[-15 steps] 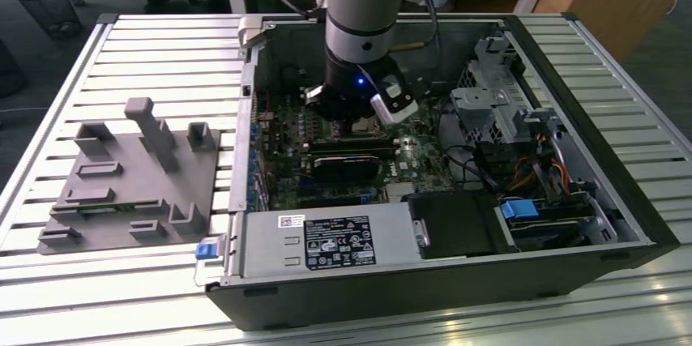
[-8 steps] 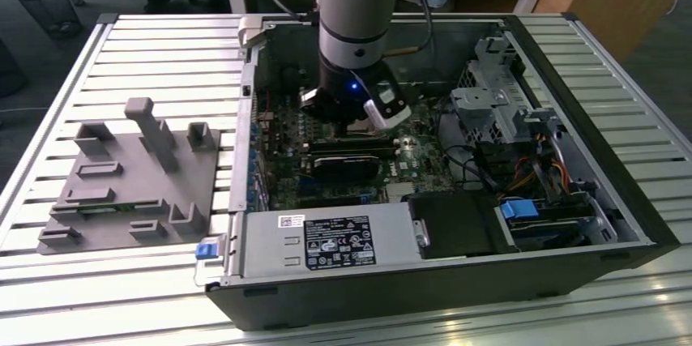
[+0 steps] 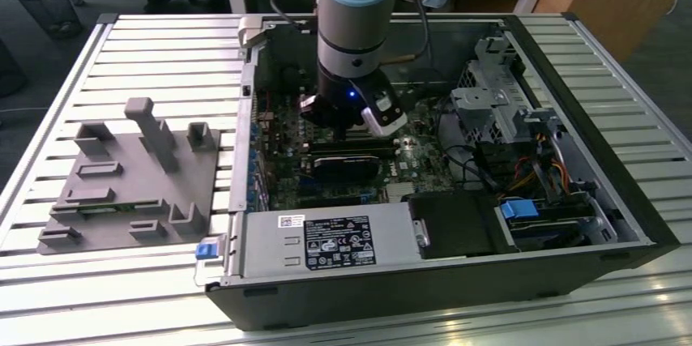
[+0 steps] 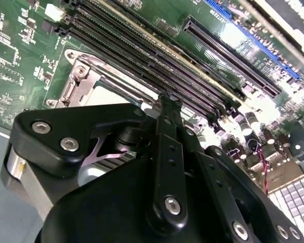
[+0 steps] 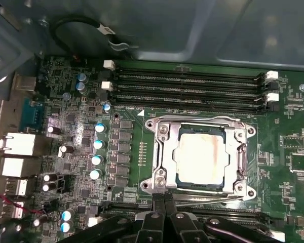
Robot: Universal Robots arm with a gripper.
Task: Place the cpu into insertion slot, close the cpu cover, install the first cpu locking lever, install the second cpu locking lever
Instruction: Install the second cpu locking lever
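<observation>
First wrist view, centre right: the cpu (image 5: 201, 154) lies seated in the slot (image 5: 157, 152), cover (image 5: 241, 152) down around it. Gripper (image 5: 164, 200), jaws pressed together, sits at the socket's near edge, probably working a lever.

The silver-topped cpu (image 5: 201, 156) is lying flat in the insertion slot (image 5: 178, 179). The silvery cpu cover (image 5: 164, 152) is resting closed around it.

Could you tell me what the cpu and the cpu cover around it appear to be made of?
The cpu looks like dull, matte silver-grey metal on top, with faint brownish staining. The cpu cover seems to be thin bright steel: it glints along its edges and carries screw heads at the corners. Both are judged by look alone.
</observation>
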